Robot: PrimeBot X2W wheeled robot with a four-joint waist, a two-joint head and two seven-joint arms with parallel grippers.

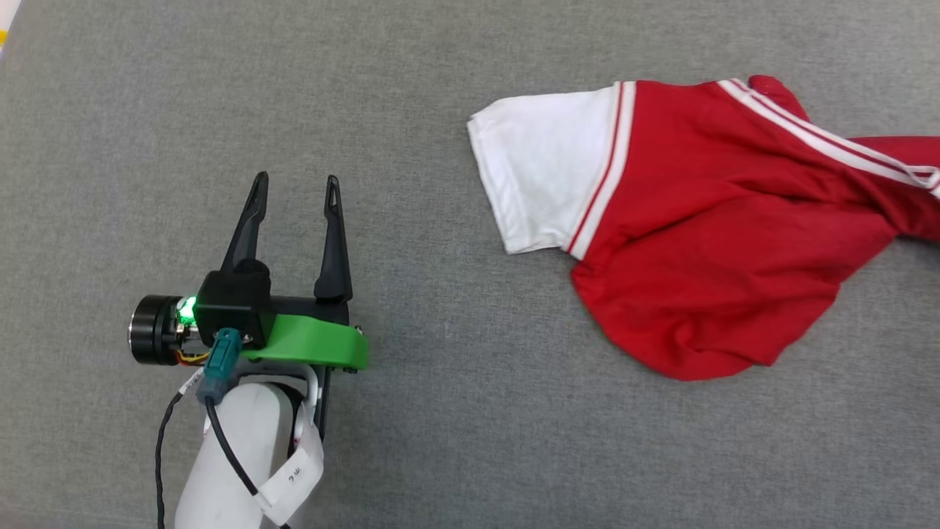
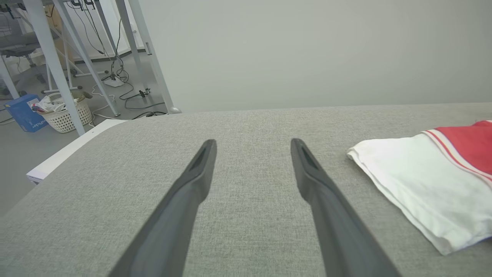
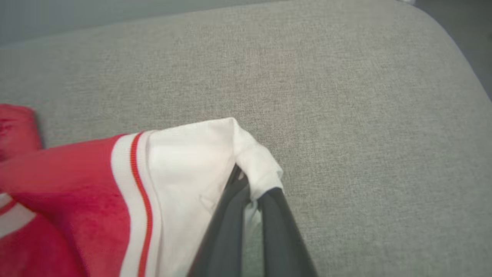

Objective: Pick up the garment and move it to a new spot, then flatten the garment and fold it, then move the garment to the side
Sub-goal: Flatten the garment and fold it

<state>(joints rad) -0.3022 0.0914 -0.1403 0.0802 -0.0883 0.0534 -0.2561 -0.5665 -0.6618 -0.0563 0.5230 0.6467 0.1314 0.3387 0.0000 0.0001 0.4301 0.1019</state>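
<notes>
Head view: the garment (image 1: 698, 242) lies to the right of my left gripper (image 1: 296, 178), well apart, its long axis running across and off the right edge.
Left fingers are spread and empty over the grey pad (image 1: 440, 441), with a white sleeve as the nearest end. The right wrist view adds what the head camera misses: my right gripper (image 3: 251, 196) is pinching a white sleeve, so I judge the right arm leads.

Bright, even, diffuse light, without glare. Faint soft shadow under the garment (image 1: 705, 235) on the desk (image 1: 455, 441). Crisp in head view; blurred in right wrist view, most around the right gripper (image 3: 253, 184). Desk edge bowed by wide-angle distortion in left wrist view.
</notes>
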